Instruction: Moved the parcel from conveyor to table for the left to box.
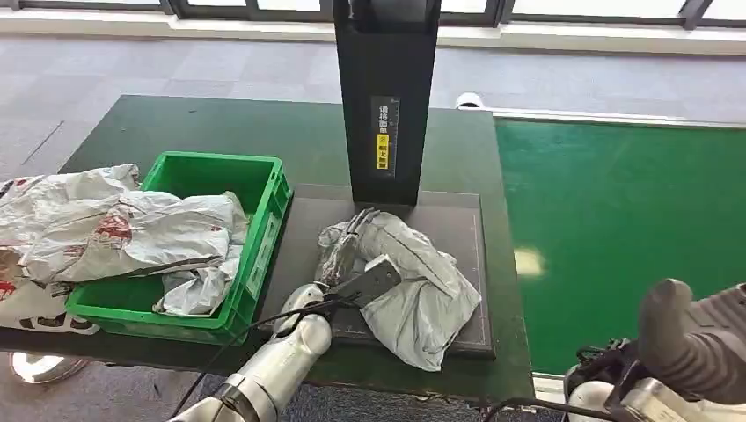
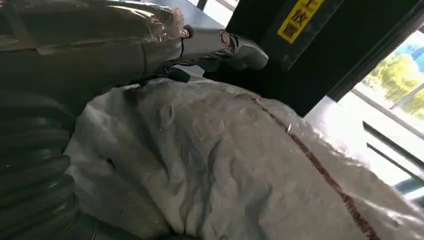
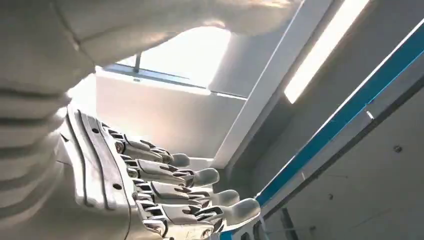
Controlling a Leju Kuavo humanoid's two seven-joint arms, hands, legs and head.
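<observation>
We've got the left hand [image 1: 352, 264] clamped on the parcel [image 1: 413, 290], so we'd lift it well clear before swinging over the green box [image 1: 264, 189], right hand [image 3: 165, 195] empty, fingers apart.

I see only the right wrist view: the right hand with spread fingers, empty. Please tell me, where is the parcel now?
Observer: The grey parcel lies on the dark mat on the table, in front of the black column.
Operator: Is the left hand at it?
Observer: Yes, the left hand lies on the parcel with its fingers on the plastic; I cannot tell if it grips.
Operator: Where is the box?
Observer: A green crate stands beside the mat, on the robot's left, with other grey bags already in it.
</observation>
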